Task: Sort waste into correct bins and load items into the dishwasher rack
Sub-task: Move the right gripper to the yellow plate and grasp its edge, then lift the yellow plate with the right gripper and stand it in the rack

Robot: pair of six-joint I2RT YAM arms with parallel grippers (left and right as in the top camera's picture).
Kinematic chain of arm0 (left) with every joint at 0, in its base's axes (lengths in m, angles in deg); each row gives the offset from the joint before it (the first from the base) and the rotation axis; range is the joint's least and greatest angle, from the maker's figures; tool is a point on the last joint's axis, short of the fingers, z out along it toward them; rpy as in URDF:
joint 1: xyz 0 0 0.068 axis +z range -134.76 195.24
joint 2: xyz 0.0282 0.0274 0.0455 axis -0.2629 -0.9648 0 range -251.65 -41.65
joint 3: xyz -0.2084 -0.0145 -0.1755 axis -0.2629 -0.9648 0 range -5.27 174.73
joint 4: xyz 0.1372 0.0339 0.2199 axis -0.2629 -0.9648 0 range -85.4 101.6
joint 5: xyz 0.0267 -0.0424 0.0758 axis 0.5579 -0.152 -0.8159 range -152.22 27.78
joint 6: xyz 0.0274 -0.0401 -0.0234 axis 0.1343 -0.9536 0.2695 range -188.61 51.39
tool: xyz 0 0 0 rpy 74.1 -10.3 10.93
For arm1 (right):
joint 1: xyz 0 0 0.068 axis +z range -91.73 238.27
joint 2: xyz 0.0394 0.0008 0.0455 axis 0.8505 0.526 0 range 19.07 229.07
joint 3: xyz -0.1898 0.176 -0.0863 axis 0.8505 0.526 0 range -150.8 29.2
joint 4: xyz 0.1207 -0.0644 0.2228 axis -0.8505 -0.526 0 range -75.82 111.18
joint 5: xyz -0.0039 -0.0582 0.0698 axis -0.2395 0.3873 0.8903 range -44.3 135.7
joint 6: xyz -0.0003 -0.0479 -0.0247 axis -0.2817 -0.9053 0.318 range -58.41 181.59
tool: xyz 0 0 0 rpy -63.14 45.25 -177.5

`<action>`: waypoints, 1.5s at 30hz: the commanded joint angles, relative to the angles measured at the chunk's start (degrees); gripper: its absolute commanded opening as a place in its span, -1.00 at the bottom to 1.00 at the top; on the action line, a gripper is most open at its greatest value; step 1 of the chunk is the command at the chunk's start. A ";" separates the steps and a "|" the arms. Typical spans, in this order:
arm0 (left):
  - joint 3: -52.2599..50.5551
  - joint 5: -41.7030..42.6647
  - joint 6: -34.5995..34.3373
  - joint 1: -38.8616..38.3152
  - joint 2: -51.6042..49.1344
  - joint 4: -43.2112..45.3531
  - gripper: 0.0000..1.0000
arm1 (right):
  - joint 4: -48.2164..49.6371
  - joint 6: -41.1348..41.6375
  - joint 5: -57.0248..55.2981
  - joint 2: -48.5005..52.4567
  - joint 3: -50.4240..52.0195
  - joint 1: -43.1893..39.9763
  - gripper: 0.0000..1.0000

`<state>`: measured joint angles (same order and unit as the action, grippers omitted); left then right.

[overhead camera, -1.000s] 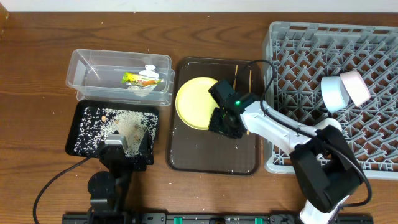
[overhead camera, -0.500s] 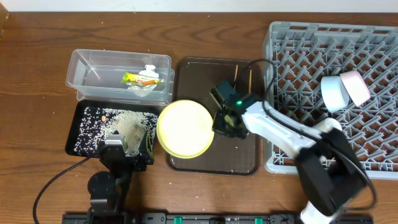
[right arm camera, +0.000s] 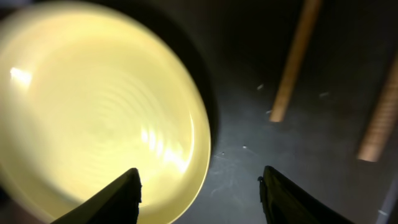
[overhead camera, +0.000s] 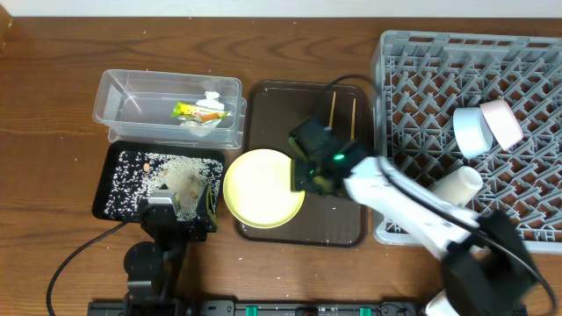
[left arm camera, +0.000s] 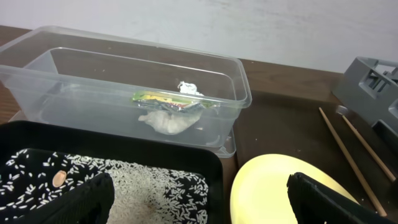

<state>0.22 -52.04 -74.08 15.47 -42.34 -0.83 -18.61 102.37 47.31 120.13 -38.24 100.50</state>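
Observation:
The round yellow plate (overhead camera: 262, 187) lies flat on the left edge of the brown tray (overhead camera: 338, 226) and overhangs toward the black tray (overhead camera: 103, 189). My right gripper (overhead camera: 306, 175) is open at the plate's right rim; in the right wrist view its fingers (right arm camera: 199, 190) straddle the rim of the plate (right arm camera: 93, 106). My left gripper (overhead camera: 180, 209) is open and empty over the black tray, which holds rice crumbs (overhead camera: 171, 171). The clear tub (overhead camera: 167, 81) holds the green-yellow wrapper (overhead camera: 195, 111) and paper scraps (overhead camera: 212, 97). Two chopsticks (overhead camera: 334, 110) lie on the brown tray.
The grey dishwasher rack (overhead camera: 474, 70) fills the right side and holds a light blue bowl (overhead camera: 470, 132) and a pink-white bowl (overhead camera: 502, 121). The left wrist view shows the tub (left arm camera: 242, 93), wrapper (left arm camera: 165, 99), plate (left arm camera: 280, 186) and chopsticks (left arm camera: 348, 155).
The plate has moved from the upper middle of the brown tray to its lower left edge, with my right gripper. The left arm has not moved.

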 commanded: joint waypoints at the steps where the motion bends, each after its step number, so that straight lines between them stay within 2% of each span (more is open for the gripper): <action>1: -1.42 0.33 0.94 0.20 0.46 -0.28 0.83 | 1.03 -1.03 -1.22 6.23 0.24 1.33 0.03; 4: -1.42 0.33 0.94 0.20 0.46 -0.31 0.83 | 2.16 -1.03 -1.07 9.88 0.24 1.05 -0.39; 5: -1.42 0.33 0.94 0.20 0.46 -0.31 0.82 | 2.32 -1.11 -0.57 10.58 0.24 0.90 -0.59; 6: -1.42 0.35 0.94 0.20 0.46 -0.31 0.82 | 2.10 -1.70 -0.02 10.82 0.24 0.72 -0.91; 7: -1.42 0.33 0.94 0.20 0.46 -0.28 0.82 | 1.86 -2.29 -0.09 10.75 0.22 0.61 -0.97; 11: -1.42 0.35 0.94 0.20 0.46 -0.28 0.83 | 0.48 -4.87 -4.92 6.10 0.07 -0.28 -0.97; 14: -1.42 0.33 0.94 0.20 0.46 -0.28 0.83 | -1.01 -8.07 -12.85 -1.73 0.00 -2.29 -0.98; 21: -1.42 0.33 0.94 0.20 0.46 -0.31 0.83 | 2.82 -20.76 -42.45 -20.37 0.00 -8.44 -0.97; 26: -1.42 0.33 0.94 0.20 0.46 -0.28 0.82 | 9.44 -31.65 -56.02 -26.34 0.00 -15.87 -0.98; 29: -1.42 0.33 0.94 0.20 0.46 -0.28 0.83 | 14.40 -35.56 -61.55 -26.40 0.00 -20.90 -0.98; 33: -1.42 0.35 0.94 0.20 0.46 -0.31 0.83 | 21.70 -40.19 -62.36 -24.44 0.00 -27.28 -0.97; 39: -1.42 0.33 0.94 0.20 0.46 -0.28 0.83 | 41.51 -51.49 -65.66 -18.88 0.00 -36.44 -0.97; 45: -1.42 0.33 0.94 0.20 0.46 -0.31 0.83 | 49.57 -53.33 -61.99 -11.06 0.00 -40.94 -0.97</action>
<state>0.20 -52.04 -74.08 15.47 -42.28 -0.78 29.52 52.49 -15.99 105.33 -37.96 61.01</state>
